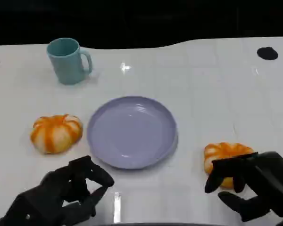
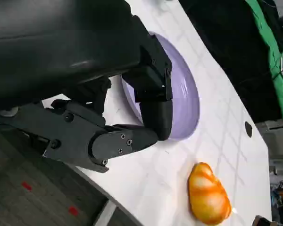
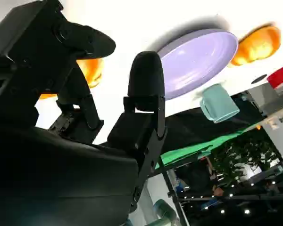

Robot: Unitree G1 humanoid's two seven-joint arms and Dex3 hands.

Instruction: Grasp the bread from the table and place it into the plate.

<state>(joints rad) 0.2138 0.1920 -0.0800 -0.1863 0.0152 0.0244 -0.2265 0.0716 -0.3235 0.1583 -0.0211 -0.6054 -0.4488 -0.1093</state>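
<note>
A lavender plate (image 1: 132, 153) sits at the table's middle, with nothing on it. One orange-striped round bread (image 1: 56, 133) lies left of the plate; a second bread (image 1: 225, 151) lies to its right. My right hand (image 1: 254, 186) is at the near side of the right bread, fingers apart and reaching over its near edge without closing on it. From the right wrist that bread (image 3: 92, 70) shows behind the spread fingers (image 3: 145, 77), with the plate (image 3: 203, 56) beyond. My left hand (image 1: 68, 193) hovers near the front edge, below the left bread, loosely bent and holding nothing.
A teal mug (image 1: 68, 60) stands at the back left. Black round marks (image 1: 267, 53) lie at the table's far right and far left edge. The left wrist view shows the plate (image 2: 191, 101) and the right bread (image 2: 207, 195).
</note>
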